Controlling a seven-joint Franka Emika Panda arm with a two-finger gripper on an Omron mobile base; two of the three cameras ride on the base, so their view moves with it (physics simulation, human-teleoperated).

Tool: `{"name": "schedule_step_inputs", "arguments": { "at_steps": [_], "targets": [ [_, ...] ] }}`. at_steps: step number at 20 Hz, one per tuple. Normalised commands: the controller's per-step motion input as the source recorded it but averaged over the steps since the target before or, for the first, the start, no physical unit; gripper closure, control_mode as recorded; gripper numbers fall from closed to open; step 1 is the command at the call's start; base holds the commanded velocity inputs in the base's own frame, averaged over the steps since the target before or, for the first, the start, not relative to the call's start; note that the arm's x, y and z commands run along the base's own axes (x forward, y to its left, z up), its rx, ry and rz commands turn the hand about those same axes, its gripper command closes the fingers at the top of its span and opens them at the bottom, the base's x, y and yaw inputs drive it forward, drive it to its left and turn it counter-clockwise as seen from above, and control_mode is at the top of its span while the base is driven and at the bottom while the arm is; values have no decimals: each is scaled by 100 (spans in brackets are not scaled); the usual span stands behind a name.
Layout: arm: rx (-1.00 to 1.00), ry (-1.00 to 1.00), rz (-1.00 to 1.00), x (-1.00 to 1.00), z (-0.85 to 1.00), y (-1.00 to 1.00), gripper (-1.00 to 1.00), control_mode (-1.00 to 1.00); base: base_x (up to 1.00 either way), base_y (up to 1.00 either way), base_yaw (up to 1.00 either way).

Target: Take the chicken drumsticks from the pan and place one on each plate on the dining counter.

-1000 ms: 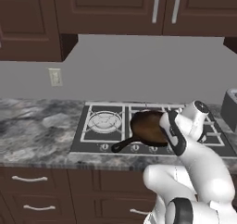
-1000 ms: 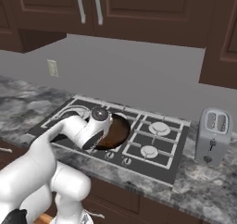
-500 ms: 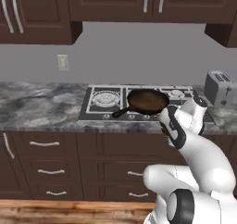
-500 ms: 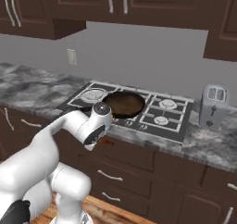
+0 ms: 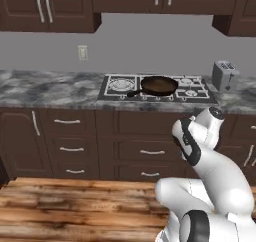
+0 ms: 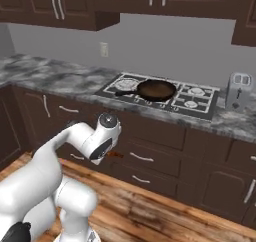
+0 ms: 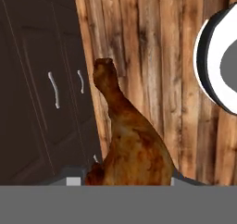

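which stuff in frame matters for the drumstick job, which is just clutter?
Job:
- chicken drumstick, held in the claw
- pan on the hob

Clutter:
- toaster
- wall outlet
- drawers under the counter
- wooden floor

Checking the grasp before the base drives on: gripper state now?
Gripper: shut on a chicken drumstick, carried over the wooden floor, away from the pan.
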Motion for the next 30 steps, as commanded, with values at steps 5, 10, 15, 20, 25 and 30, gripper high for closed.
{"name": "schedule_step_inputs", "arguments": {
  "at_steps": [5, 10, 15, 20, 25, 30],
  "targets": [
    [0, 0, 0, 0, 0, 0, 100, 100, -100, 44, 4],
    [0, 0, 0, 0, 0, 0, 100, 100, -100, 36, 1],
    [0, 0, 0, 0, 0, 0, 100, 100, -100, 26, 0],
    [0, 0, 0, 0, 0, 0, 100, 100, -100, 8, 0],
    [0, 0, 0, 0, 0, 0, 100, 100, -100, -10, 0],
    [0, 0, 0, 0, 0, 0, 100, 100, -100, -58, 1]
  ]
}}
